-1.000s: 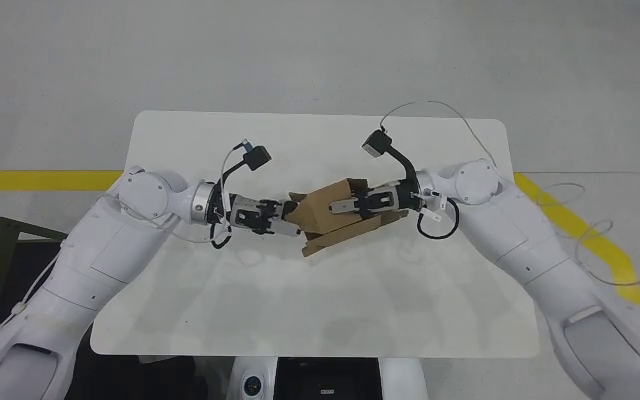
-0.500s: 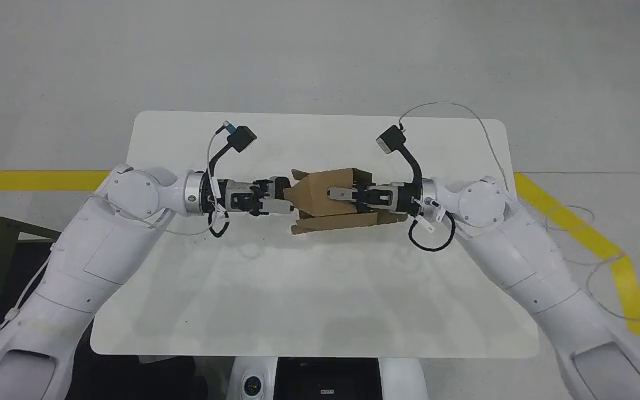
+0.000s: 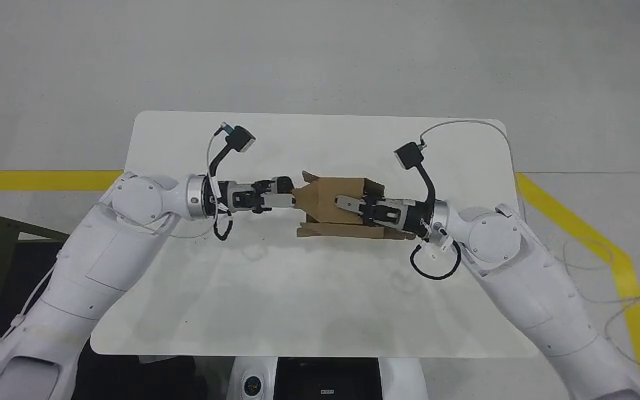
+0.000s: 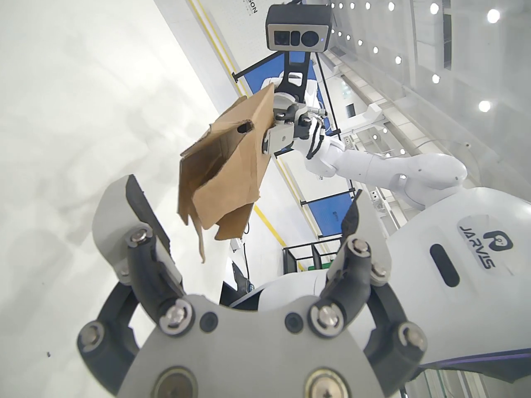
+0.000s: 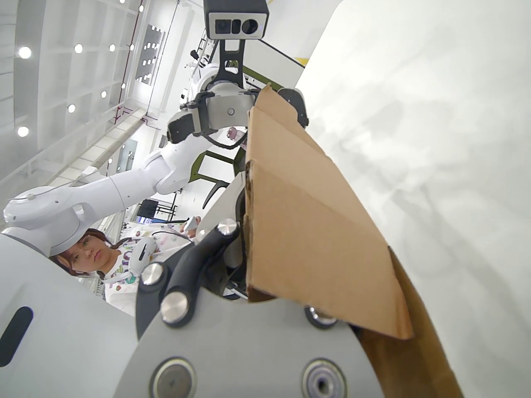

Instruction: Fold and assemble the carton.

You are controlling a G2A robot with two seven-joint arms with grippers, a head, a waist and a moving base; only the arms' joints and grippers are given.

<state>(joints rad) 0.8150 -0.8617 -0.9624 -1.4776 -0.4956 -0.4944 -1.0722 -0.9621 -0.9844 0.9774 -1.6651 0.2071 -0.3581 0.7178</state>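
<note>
Grey floor point(image 3: 300, 50) surrounds the work area on all sides, with a yellow line point(image 3: 50, 180) marked across it and passing behind the table on either side. White table point(image 3: 180, 290), rectangular with rounded corners, occupies the centre of the top view; both arms extend over it from opposite sides and meet near its middle.

Carton point(image 3: 335, 195): brown corrugated cardboard, partly folded, lying lengthwise between the two arms over the centre of the table. Its panels form an open sleeve with loose flaps at the end facing the left arm; in the left wrist view these flaps point(image 4: 195, 209) hang unevenly and a small hole shows in one panel. It appears clear of the tabletop, carried at the end toward the right arm.

Right gripper point(image 3: 350, 206): clamped onto a panel of the carton at the end away from the left arm. In the left wrist view it point(image 4: 276, 138) grips the cardboard edge. In the right wrist view the carton point(image 5: 307, 229) lies close across the wrist.

Left gripper point(image 3: 288, 196): level with the carton's flapped end, just beside it. In its own wrist view the two dark fingers point(image 4: 137, 209) are spread wide, with nothing held, and the carton's flaps lie beyond and between them.
</note>
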